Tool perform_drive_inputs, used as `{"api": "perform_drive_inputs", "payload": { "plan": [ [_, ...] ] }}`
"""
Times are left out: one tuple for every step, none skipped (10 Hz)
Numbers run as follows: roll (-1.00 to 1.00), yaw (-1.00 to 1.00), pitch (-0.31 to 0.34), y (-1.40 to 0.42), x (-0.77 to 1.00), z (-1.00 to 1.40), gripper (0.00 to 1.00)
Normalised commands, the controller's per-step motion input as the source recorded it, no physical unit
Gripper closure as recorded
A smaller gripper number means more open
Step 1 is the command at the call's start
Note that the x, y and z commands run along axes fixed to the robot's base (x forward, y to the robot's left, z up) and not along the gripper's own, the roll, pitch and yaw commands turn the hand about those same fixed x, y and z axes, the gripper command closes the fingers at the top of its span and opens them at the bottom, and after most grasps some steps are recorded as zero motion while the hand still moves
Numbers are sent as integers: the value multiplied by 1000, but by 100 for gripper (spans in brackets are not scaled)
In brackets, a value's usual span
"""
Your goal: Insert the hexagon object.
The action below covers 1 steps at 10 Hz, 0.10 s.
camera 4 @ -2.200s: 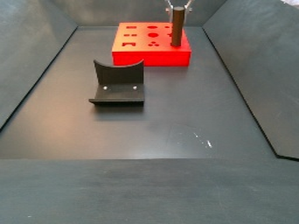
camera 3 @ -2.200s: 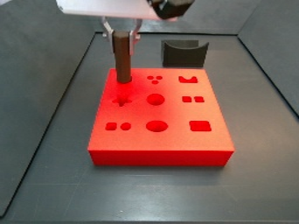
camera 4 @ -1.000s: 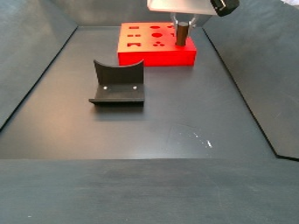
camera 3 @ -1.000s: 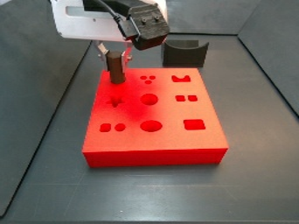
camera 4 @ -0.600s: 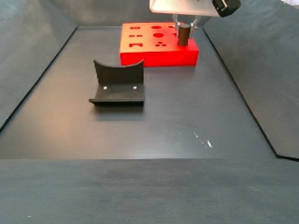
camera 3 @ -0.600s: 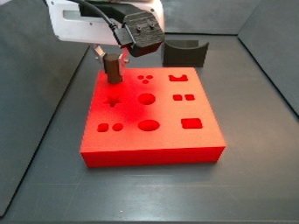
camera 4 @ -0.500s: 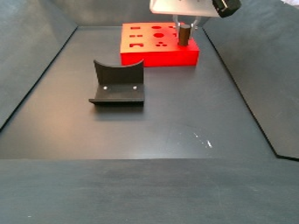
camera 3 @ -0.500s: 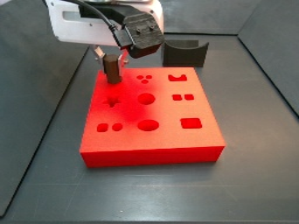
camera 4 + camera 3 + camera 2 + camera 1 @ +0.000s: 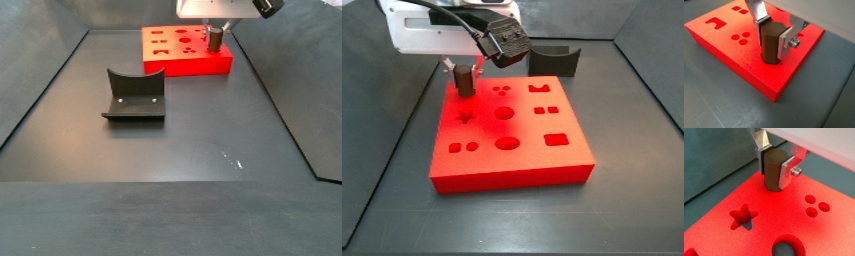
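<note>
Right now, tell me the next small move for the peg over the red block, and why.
Probably keep pressing straight down a little. The gripper is shut on the hexagon object, which stands upright with its lower end in the red block at the corner near the star hole. Much of the peg shows above the surface in both wrist views, so it looks only partly seated.

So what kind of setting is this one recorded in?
Probably a lab test cell for peg insertion, not a home or workshop. A dark walled floor holds only a red block with shaped holes and a dark fixture, and the gripper holds the hexagon object at a corner hole.
</note>
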Motion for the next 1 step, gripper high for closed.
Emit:
{"api": "perform_drive_inputs", "payload": {
  "plan": [
    [0,0,0,0,0,0,100]
  ]
}}
